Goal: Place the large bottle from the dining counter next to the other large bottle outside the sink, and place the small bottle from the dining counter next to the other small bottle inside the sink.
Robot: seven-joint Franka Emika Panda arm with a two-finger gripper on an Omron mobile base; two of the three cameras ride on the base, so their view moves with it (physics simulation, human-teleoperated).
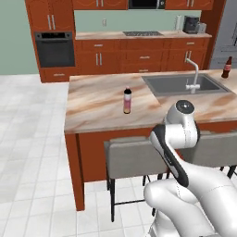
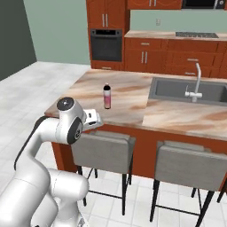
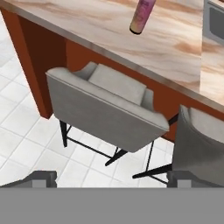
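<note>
No readable text; red label on brown bottle [image 1: 227, 67] too small

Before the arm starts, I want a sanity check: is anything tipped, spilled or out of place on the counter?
Nothing stands out. The gradient bottle stands upright on the dining counter, and the tall brown bottle stands upright beside the sink. No spills visible.

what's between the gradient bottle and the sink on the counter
Only bare marbled countertop: in the left base view nothing stands between the gradient bottle and the sink.
</note>
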